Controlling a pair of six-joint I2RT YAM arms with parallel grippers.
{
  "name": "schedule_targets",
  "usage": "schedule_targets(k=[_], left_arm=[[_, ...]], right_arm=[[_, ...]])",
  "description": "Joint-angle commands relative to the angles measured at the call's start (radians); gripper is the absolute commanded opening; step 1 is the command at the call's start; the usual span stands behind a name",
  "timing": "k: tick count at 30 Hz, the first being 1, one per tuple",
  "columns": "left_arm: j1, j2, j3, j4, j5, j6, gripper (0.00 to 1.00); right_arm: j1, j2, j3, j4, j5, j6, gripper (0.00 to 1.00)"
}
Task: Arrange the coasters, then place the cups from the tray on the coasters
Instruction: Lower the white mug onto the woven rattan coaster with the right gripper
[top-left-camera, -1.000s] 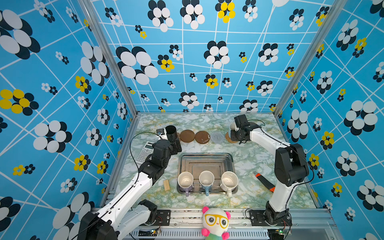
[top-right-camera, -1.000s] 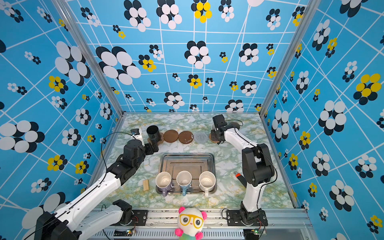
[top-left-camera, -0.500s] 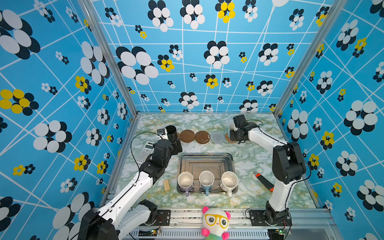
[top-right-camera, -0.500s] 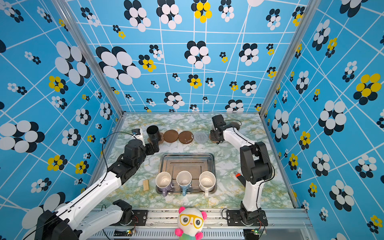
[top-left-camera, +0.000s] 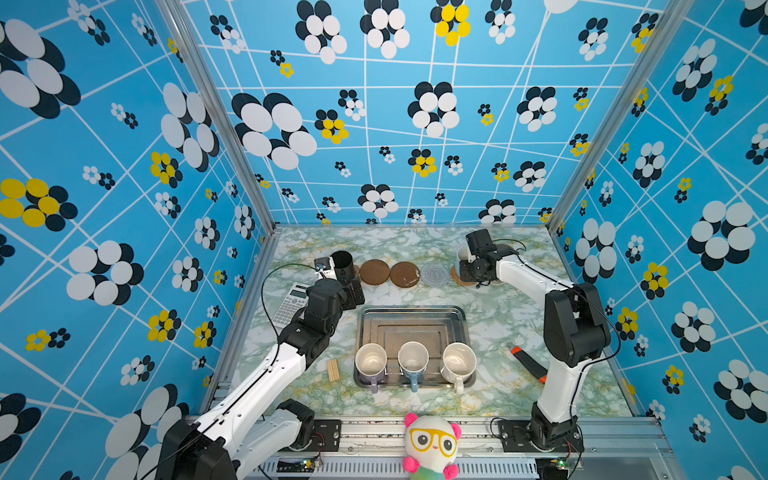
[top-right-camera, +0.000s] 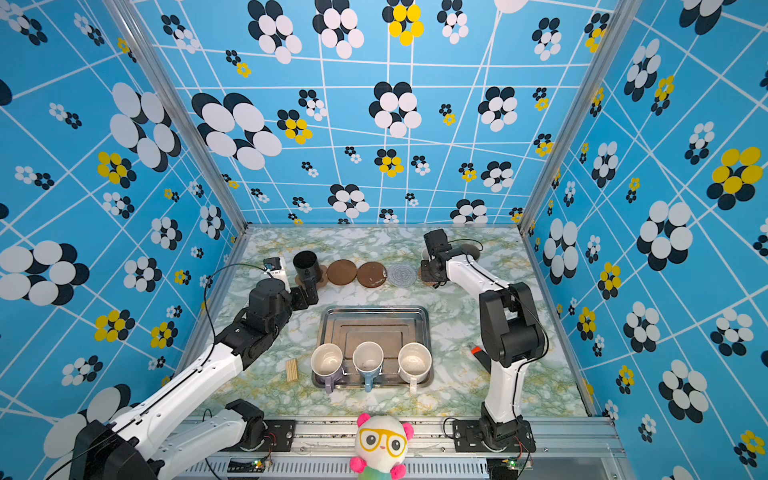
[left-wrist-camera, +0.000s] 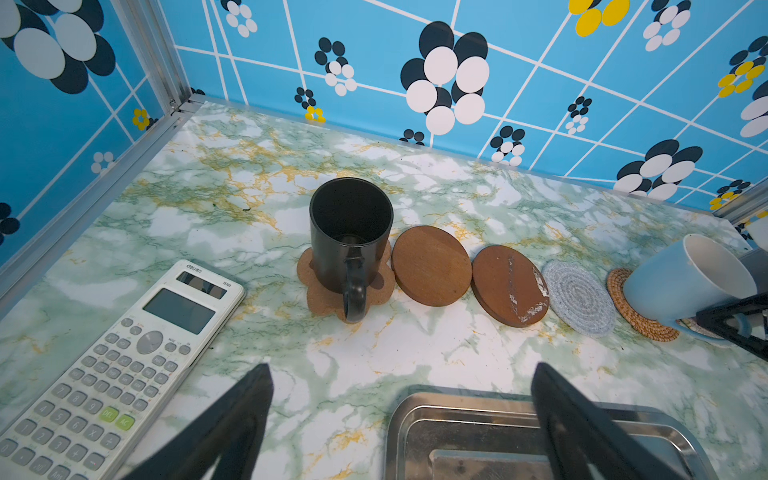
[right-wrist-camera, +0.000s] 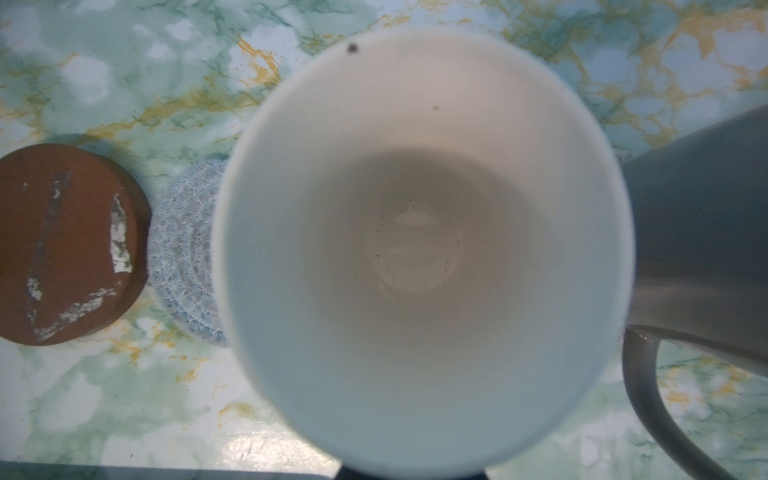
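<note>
A black cup (left-wrist-camera: 349, 232) stands on the tan paw coaster (left-wrist-camera: 320, 299) at the row's left end. After it come two dark brown coasters (top-left-camera: 374, 272) (top-left-camera: 405, 274), a grey-blue woven one (top-left-camera: 434, 275) and a tan rattan one (left-wrist-camera: 640, 311). My left gripper (left-wrist-camera: 401, 370) hangs open and empty in front of the black cup. My right gripper (top-left-camera: 468, 270) is shut on a light blue cup (left-wrist-camera: 673, 286), upright on the rattan coaster. A grey cup (right-wrist-camera: 698, 249) stands right beside it. The tray (top-left-camera: 361, 328) holds lavender (top-left-camera: 371, 361), light blue (top-left-camera: 412, 357) and white (top-left-camera: 458, 361) cups along its front.
A calculator (top-left-camera: 291, 305) lies left of my left gripper. A small wooden block (top-left-camera: 332, 370) sits left of the tray, and an orange-and-black tool (top-left-camera: 528, 363) lies to its right. A plush toy (top-left-camera: 432, 444) sits on the front rail. Patterned walls close three sides.
The right arm's elbow has swung slightly left while its gripper stays at the rattan coaster with the light blue cup. The left arm has not visibly moved.
</note>
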Motion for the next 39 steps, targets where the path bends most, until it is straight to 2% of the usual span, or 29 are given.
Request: schedule_targets(k=[1,27,33,39], left_arm=[[0.006,-0.001,0.021,0.004,0.009,-0.010,0.98],[0.006,-0.007,0.019,-0.004,0.007,-0.010,0.98],[0.007,-0.009,0.018,-0.006,0.006,-0.010,0.98],[0.007,-0.015,0.018,-0.009,0.005,-0.008,0.98]], right_arm=[[-0.008,0.000,0.042,0.032,0.011,-0.004,0.00],[-0.011,0.020,0.040,0.011,0.014,0.010,0.00],[-0.010,0.020,0.039,0.003,0.017,0.014,0.13],[-0.010,0.020,0.038,-0.001,0.017,0.016,0.21]])
